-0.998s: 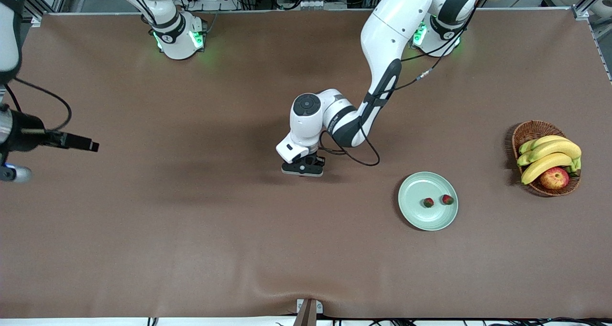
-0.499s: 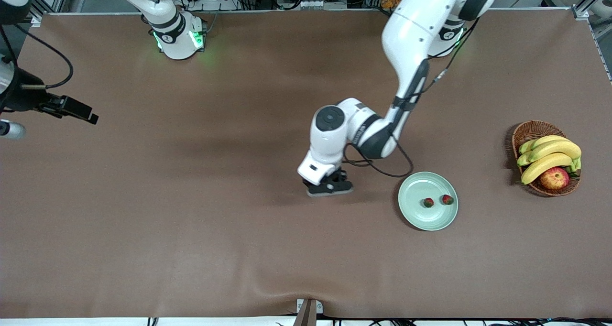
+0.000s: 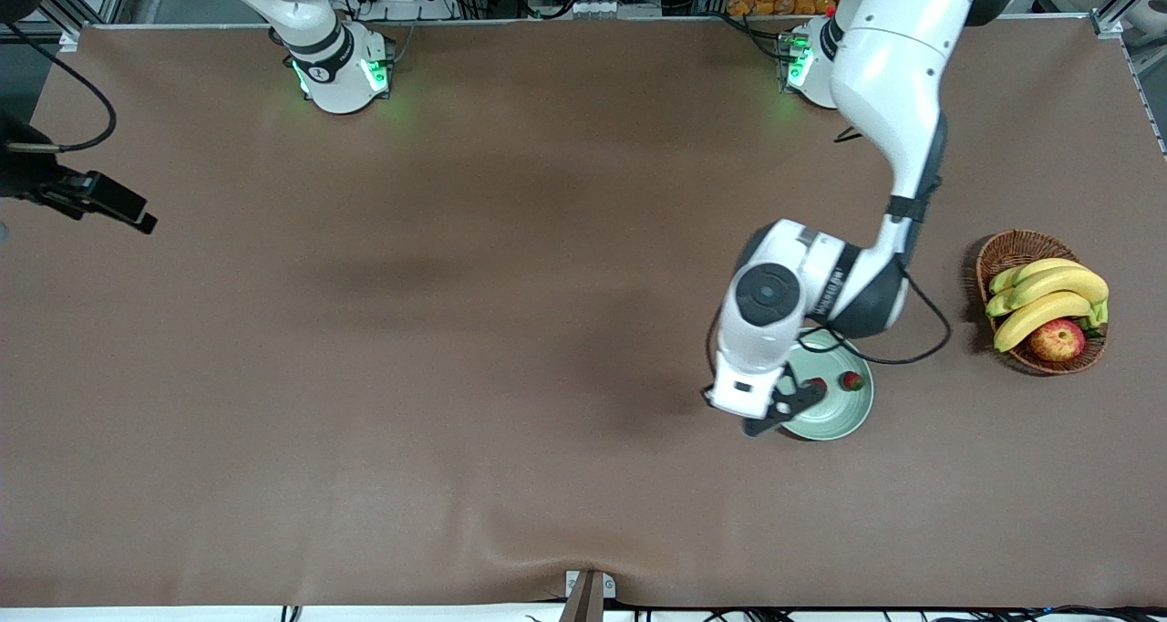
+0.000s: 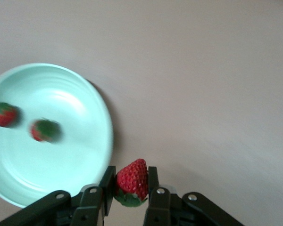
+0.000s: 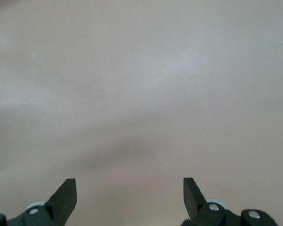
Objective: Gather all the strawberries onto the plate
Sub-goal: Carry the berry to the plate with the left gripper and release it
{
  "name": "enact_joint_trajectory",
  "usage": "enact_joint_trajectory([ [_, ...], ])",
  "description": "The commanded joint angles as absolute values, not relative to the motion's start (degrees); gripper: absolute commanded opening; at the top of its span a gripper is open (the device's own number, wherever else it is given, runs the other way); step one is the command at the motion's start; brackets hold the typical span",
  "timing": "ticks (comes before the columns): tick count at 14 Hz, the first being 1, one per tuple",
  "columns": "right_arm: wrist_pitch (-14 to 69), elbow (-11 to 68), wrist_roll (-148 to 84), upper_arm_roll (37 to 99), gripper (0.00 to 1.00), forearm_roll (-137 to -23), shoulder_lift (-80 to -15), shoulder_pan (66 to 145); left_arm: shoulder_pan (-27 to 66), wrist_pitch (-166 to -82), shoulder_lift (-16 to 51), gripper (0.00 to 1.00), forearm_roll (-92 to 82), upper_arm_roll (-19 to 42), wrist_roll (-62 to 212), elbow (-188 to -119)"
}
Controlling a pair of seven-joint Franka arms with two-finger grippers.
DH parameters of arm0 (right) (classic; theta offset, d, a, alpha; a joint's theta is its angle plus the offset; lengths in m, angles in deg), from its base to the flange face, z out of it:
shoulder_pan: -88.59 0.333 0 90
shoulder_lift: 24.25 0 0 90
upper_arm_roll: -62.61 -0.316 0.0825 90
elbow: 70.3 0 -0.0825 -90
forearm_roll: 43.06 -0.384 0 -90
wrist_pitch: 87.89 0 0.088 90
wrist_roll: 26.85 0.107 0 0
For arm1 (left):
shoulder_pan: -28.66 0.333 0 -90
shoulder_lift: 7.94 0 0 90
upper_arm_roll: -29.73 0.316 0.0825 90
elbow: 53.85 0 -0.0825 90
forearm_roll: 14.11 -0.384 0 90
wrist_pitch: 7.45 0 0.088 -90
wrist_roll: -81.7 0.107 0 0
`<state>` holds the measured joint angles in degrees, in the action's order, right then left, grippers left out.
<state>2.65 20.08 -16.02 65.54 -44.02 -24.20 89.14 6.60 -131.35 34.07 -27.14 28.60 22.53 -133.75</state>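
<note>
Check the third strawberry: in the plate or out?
Out: third strawberry is clamped in the left gripper near the plate rim; two others lie inside.

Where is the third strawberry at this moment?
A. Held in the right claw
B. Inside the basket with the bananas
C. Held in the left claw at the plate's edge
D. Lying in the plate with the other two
C: the left claw is shut on a strawberry just beside the plate's rim; two strawberries already lie in the plate.
</note>
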Motion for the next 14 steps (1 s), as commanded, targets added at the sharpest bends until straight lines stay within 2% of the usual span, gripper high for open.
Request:
enact_joint_trajectory([
  [1,-0.6,13.6,-16.3,64.6,1.00,-42.0,-28.1,88.1,9.8,-129.0,32.9,0.00,-28.2,27.9,20.3,-136.9],
  [5,-1.5,12.5,-16.3,64.7,1.00,-43.1,-27.9,88.1,10.7,-128.9,34.5,0.00,-28.3,27.9,21.0,-140.3],
  [6,-1.4,12.4,-16.3,64.7,1.00,-43.1,-28.0,88.1,10.6,-128.9,34.6,0.06,-28.3,27.9,21.1,-140.4],
  [7,-1.4,12.4,-16.3,64.7,1.00,-43.0,-28.0,88.1,10.6,-128.9,35.0,0.43,-28.3,27.8,21.1,-140.4],
  [8,-1.4,12.4,-16.3,64.7,1.00,-43.1,-28.0,88.1,10.5,-129.1,35.3,0.99,-28.4,27.9,21.4,-140.3],
  [14,-1.5,12.4,-15.8,64.7,1.00,-43.0,-27.9,88.1,10.8,-129.5,33.5,1.00,-28.8,27.6,23.1,-139.7],
])
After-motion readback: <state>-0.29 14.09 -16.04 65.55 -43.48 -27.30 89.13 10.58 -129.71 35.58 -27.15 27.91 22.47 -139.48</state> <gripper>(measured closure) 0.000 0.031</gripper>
